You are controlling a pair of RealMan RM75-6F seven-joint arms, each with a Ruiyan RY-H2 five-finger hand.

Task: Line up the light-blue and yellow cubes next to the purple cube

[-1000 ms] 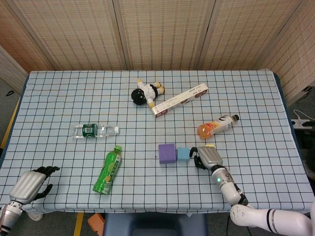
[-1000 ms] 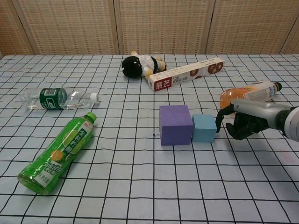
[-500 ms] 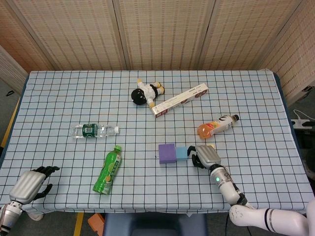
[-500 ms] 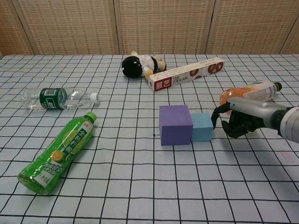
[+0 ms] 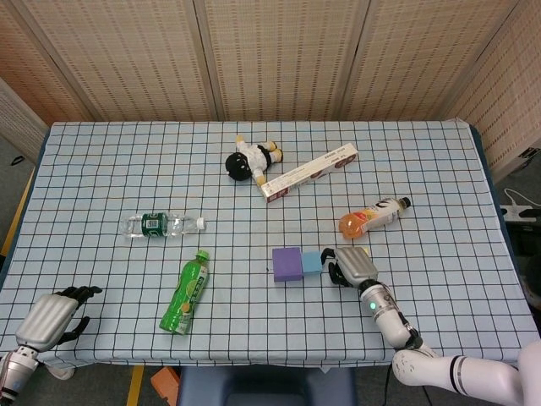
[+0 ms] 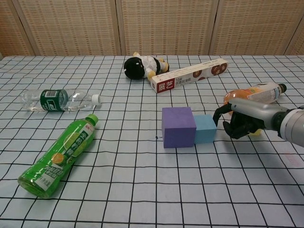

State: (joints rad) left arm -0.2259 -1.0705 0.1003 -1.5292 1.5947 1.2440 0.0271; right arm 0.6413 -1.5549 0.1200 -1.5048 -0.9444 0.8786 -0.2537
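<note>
Checked cloth, pale blue with dark grid lines, covers the table [image 5: 101, 169], and behind it we see woven straw-coloured panels [image 5: 279, 51] closing off the room. At the right edge of the head view a strip of grey floor with a white power strip [image 5: 524, 211] shows.

On the cloth the purple cube [image 6: 178, 127] sits near the middle-right, and the light-blue cube [image 6: 205, 129] touches its right face. Our right hand [image 6: 242, 124] lies just right of the light-blue cube, fingers curled down toward the cloth, one dark fingertip at the cube's upper right corner. A sliver of the yellow cube [image 6: 257, 132] shows at the hand's far side, but we cannot tell whether the fingers actually hold it. An orange drink bottle [image 6: 254, 94] lies just behind the hand.

Further off lie a long biscuit box [image 6: 188, 81], a plush toy [image 6: 141, 66], a clear water bottle [image 6: 59, 100] and a green bottle [image 6: 61, 154].

Only the head view shows our left hand [image 5: 52, 317], held above the near-left corner of the table, fingers loosely curled, holding nothing. The chest view shows the cubes' touching faces more plainly.
</note>
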